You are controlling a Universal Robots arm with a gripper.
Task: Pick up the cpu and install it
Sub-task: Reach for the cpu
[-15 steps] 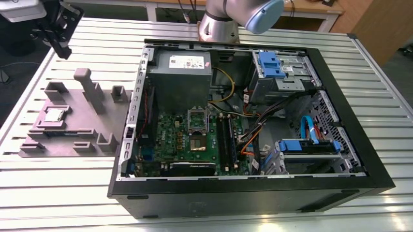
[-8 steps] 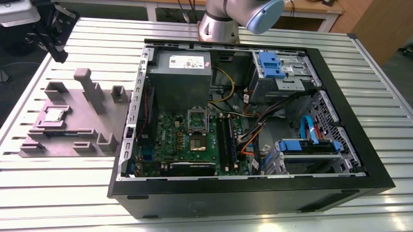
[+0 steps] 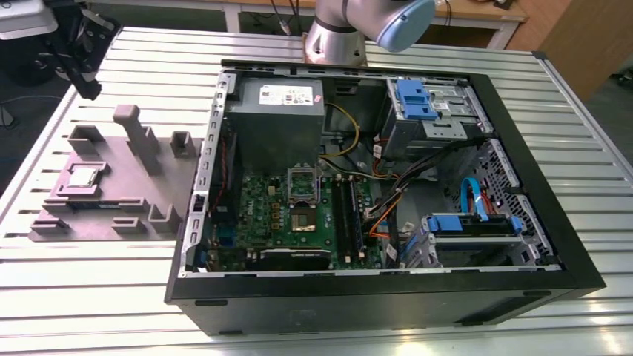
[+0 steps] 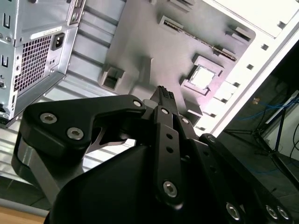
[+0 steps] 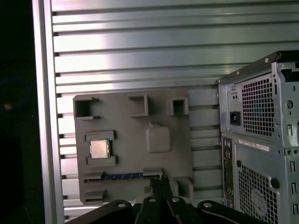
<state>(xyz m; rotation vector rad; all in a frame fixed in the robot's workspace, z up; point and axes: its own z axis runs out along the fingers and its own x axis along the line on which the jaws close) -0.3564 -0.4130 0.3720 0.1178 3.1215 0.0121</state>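
While the small flat square cpu (image 5: 99, 149) with its silver-grey metal top lies face-up in a raised pocket of the matt grey moulded fixture plate (image 5: 135, 135), the black two-finger gripper (image 4: 162, 92) hangs over the plate, well apart from the chip. Its fingertips are pressed together with nothing between them.

The plate sits flat on the ribbed silver aluminium slat table (image 3: 118, 297), just beside the open black steel computer case (image 3: 396, 304), on the exterior view's left.

Inside the case are a green motherboard (image 3: 287, 215), a grey power-supply box with a white label (image 3: 277, 119) and two blue plastic drive brackets (image 3: 416, 100).

Room: dark floor (image 3: 15, 141) off the table edge, and a pale wooden bench (image 3: 475, 15) behind the silver robot arm (image 3: 342, 37).

Count: one cpu, one plate, one case, one arm, one gripper.
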